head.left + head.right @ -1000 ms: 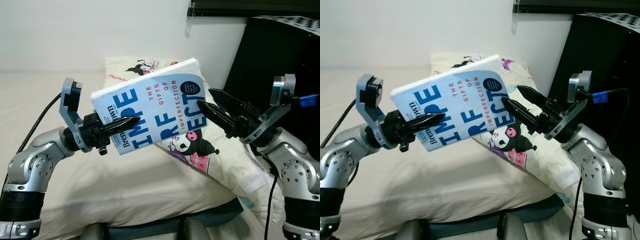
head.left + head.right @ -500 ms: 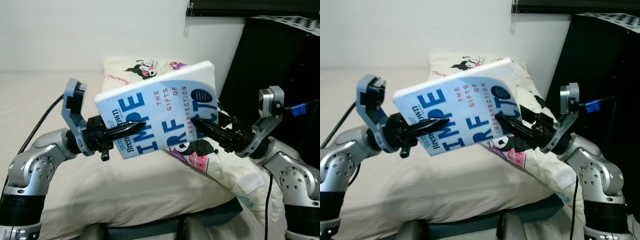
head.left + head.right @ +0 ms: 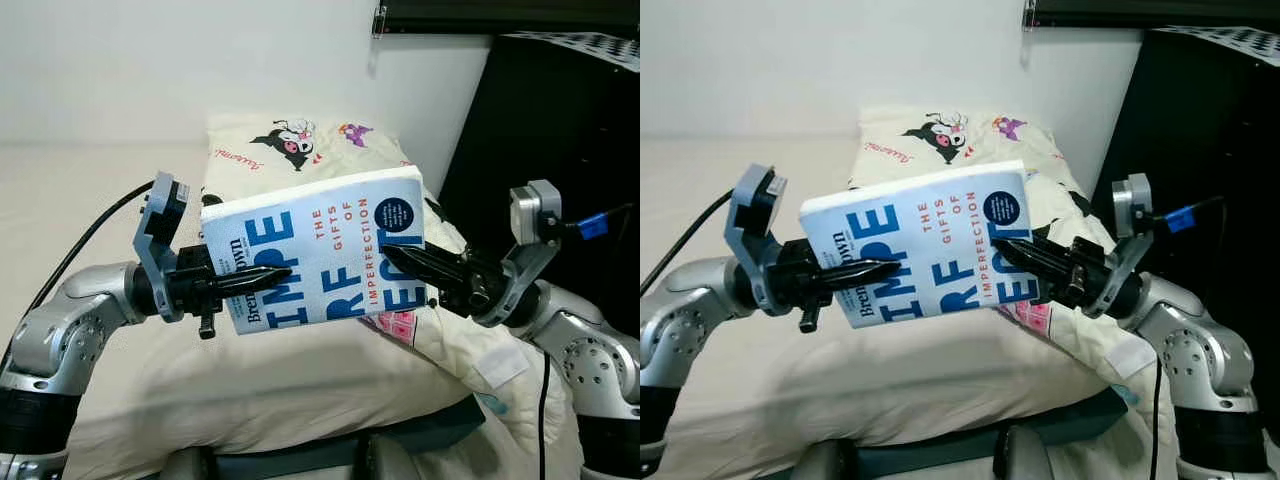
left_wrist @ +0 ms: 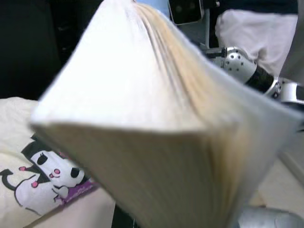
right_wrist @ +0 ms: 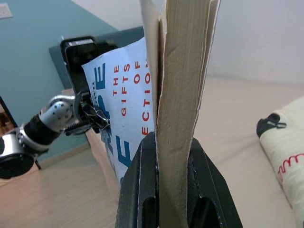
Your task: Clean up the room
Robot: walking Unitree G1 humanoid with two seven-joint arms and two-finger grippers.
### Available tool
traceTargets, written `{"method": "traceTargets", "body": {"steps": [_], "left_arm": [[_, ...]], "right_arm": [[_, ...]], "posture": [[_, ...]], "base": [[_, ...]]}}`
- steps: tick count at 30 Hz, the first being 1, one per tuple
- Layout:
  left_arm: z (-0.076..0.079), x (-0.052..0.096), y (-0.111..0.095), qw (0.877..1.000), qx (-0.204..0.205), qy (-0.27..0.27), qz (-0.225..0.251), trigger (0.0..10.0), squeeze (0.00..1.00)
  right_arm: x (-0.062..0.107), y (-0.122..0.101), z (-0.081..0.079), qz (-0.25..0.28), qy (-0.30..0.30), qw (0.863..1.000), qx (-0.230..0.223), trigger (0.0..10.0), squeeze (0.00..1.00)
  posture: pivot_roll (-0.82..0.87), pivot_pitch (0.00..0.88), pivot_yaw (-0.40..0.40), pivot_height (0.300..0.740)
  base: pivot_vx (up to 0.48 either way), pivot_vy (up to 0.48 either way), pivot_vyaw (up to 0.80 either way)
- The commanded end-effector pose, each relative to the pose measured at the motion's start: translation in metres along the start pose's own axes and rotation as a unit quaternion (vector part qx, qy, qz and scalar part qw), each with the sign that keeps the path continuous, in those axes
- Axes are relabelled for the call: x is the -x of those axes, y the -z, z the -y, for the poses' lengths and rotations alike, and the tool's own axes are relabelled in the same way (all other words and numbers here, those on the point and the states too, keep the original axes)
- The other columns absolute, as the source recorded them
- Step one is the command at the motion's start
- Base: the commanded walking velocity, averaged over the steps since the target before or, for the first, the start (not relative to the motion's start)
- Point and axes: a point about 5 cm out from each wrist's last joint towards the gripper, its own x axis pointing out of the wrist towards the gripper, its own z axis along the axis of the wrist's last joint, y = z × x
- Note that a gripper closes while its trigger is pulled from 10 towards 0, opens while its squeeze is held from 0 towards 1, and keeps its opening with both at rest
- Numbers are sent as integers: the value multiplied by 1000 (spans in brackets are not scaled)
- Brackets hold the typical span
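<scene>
Both the left gripper (image 3: 262,277) and the right gripper (image 3: 402,262) are clamping opposite edges of the blue book (image 3: 318,258), sharing its weight above the pillow (image 3: 300,152) and bed (image 3: 90,200).

I'm holding up a pale blue book (image 3: 320,248) — its cover is carrying big darker-blue letters, thin red lettering and a navy round badge, and its page edges are showing cream. My black-fingered left gripper (image 3: 262,277) and right gripper (image 3: 408,261) are standing out dark against it, on silver arms. Behind, a cream pillow (image 3: 300,150) is showing black-and-white cartoon figures with pink and purple touches — and the bed (image 3: 90,190) is lying plain cream.
</scene>
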Motion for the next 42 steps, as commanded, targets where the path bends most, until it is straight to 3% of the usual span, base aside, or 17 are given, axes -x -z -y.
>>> {"method": "traceTargets", "body": {"steps": [1, 6, 7, 9, 10, 18, 20, 23, 24, 25, 27, 28, 29, 30, 34, 38, 42], "left_arm": [[0, 1, 9, 998, -6, 5, -57, 0, 0], [-3, 4, 5, 998, -13, 4, -59, 0, 0], [-7, 3, 4, 999, -4, -16, -37, 10000, 671], [-7, 3, 4, 999, -4, -16, -37, 10000, 671], [-10, 1, 2, 1000, 5, -28, -9, 10000, 1000], [-32, 13, 10, 980, 67, -137, 128, 10000, 1000], [-55, 37, 29, 946, 95, -273, 148, 10000, 1000], [-64, 49, 39, 920, 120, -341, 153, 10000, 1000], [-74, 68, 54, 874, 149, -436, 156, 10000, 1000], [-78, 91, 74, 807, 191, -536, 158, 10000, 1000], [-78, 91, 74, 807, 191, -536, 158, 10000, 1000], [-75, 106, 93, 752, 223, -603, 146, 10000, 816], [-75, 106, 93, 752, 223, -603, 146, 10000, 816], [-69, 109, 110, 727, 253, -625, 126, 10000, 0], [-65, 106, 120, 720, 263, -633, 106, 10000, 0], [-54, 69, 140, 768, 217, -600, 48, 10000, 0], [-53, 60, 144, 776, 214, -592, 42, 10000, 0]], "right_arm": [[-3, -4, -4, -10, -10, 1000, 15, 0, 0], [-3, 2, -5, -24, -12, 1000, 8, 0, 0], [-4, 4, -4, -25, -8, 1000, 7, 0, 0], [-4, 4, -4, -25, -8, 1000, 7, 0, 0], [-5, 6, -4, -25, -5, 1000, 7, 0, 0], [-9, 20, 10, -28, 57, 998, 8, 0, 0], [-5, 25, 28, -11, 132, 991, -1, 0, 0], [-3, 26, 38, -1, 175, 985, -14, 0, 0], [2, 31, 50, -4, 232, 973, -11, 0, 0], [9, 39, 60, -11, 277, 961, -17, 0, 0], [9, 39, 60, -11, 277, 961, -17, 0, 0], [14, 48, 66, -14, 307, 951, -23, 0, 0], [14, 48, 66, -14, 307, 951, -23, 0, 0], [17, 56, 68, -14, 320, 947, -33, 0, 0], [16, 61, 67, -10, 321, 946, -42, 0, 0], [1, 71, 65, -9, 303, 952, -50, 0, 0], [-2, 73, 66, -10, 303, 951, -51, 0, 0]], "posture": [[5, 0, -84, 535], [7, 0, -85, 535], [10, 0, -81, 535], [10, 0, -81, 535], [10, 0, -80, 535], [7, 0, -78, 535], [10, 0, -78, 535], [11, 0, -78, 535], [12, 0, -78, 535], [20, 0, -78, 535], [20, 0, -78, 535], [22, 0, -79, 535], [22, 0, -79, 535], [26, 0, -80, 540], [31, 0, -83, 545], [33, 0, -80, 564], [32, 0, -80, 574]], "base": [[0, 0, 0], [0, 0, 0], [0, 0, 0], [0, 0, 0], [0, 0, 0], [0, 0, 0], [0, 0, 0], [0, 0, 0], [0, 0, 0], [0, 0, 0], [0, 0, 0], [0, 0, 0], [0, 0, 0], [0, 0, 0], [-259, 0, 0], [-120, 0, 0], [0, 0, 0]]}}
